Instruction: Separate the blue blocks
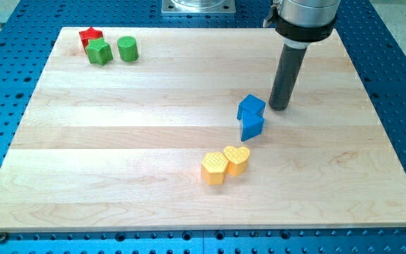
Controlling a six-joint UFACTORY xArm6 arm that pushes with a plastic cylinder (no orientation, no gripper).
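Two blue blocks touch each other right of the board's middle: a blue cube (251, 107) above and a blue triangular block (251, 125) just below it. My tip (279, 107) rests on the board just right of the blue cube, a small gap away, level with it. The dark rod rises from the tip toward the view's top.
Two yellow blocks, a hexagon-like one (214, 168) and a heart (237, 159), touch each other below the blue pair. At the top left stand a red star (90, 37), a green star (99, 51) and a green cylinder (127, 49). The wooden board (118, 141) lies on a blue perforated table.
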